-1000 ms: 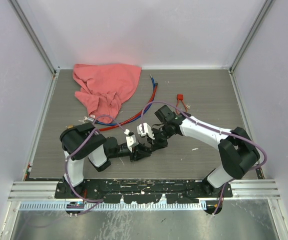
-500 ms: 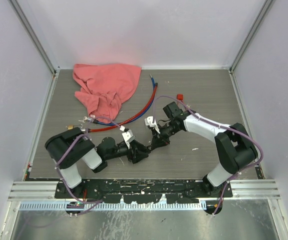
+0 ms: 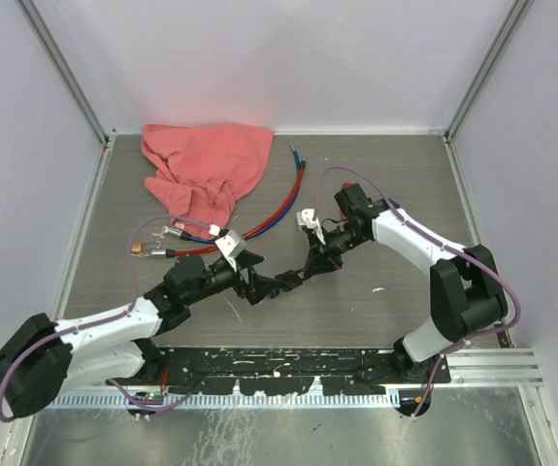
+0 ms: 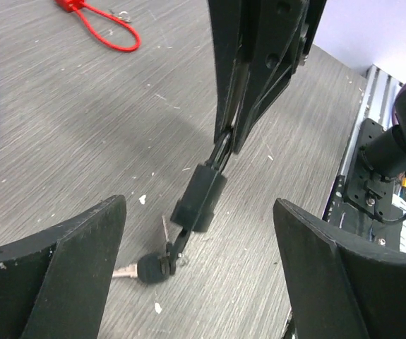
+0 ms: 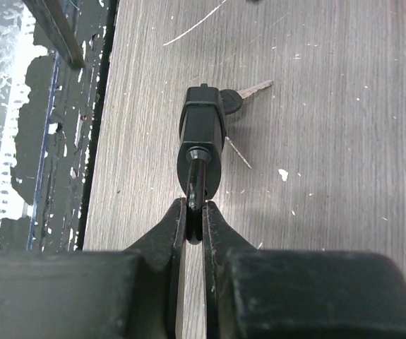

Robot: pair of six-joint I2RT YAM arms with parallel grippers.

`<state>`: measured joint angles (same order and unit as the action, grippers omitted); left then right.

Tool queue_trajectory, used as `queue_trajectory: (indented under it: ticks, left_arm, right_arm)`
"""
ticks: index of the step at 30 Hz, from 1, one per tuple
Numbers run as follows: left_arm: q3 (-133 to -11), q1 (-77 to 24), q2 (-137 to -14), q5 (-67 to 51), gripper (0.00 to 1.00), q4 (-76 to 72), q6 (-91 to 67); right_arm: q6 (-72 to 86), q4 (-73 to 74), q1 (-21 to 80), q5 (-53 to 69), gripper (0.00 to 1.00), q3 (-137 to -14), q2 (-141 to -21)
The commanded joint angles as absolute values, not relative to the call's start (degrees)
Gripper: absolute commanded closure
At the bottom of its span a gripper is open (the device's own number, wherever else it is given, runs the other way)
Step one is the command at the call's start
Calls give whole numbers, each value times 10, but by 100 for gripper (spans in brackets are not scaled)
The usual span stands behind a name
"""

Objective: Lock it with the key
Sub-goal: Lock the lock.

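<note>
Because the right jaws are closed on nothing but the thin black stem (image 5: 196, 185), the lock body (image 5: 203, 131) beyond their tips is free to swing or twist about that narrow hold. A round stem between flat pads may roll or slip out.

**Risks**
- The key (image 5: 232, 102) hangs at the far end of the body with its blade bare in the air. Another key is probably seated in the lock, though the keyhole itself cannot be seen.
- The left jaws stand wide open, one on each side of the lock body, and touch nothing. If they close off-centre they would likely push the body aside or knock the key.
- The key is small and low, so it leaves little for the jaws to catch.

**Materials and shapes**
1. Stem: slim, dark and rod-like.
2. Lock body: matte black, blocky with rounded corners. It looks like hard plastic or coated metal and slants down from the right jaws.
3. Key: round black head and a short silvery blade.
4. Surface: grey wood-grain laminate, scuffed and flecked with white.
5. Red loop (image 4: 107, 32): thin and glossy, well beyond the right jaws.
6. Cables (image 3: 283, 206): one red and one blue, smooth and curved, farther off.
7. Cloth (image 3: 206, 167): pink, soft and crumpled, farthest from both jaws.
</note>
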<state>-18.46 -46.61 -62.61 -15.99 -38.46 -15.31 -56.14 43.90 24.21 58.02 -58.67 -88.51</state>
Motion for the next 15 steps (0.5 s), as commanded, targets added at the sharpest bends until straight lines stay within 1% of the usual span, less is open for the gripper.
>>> queue_trajectory:
  ticks: [1, 5, 9, 15]
  left_arm:
    - [-207, -464, -559, -104, 13, -242, -180]
    - [-216, -463, -520, -92, 13, -202, -216]
    - [-210, -463, -507, -76, 15, -206, -270]
    - [-165, -464, -537, -63, 21, -325, -356]
  right_arm:
    - [-582, 480, 217, 644, 99, -632, -855]
    - [-583, 490, 195, 660, 99, -635, -848]
    - [-594, 505, 180, 672, 99, -640, -844]
    - [-604, 515, 168, 678, 99, -641, -840]
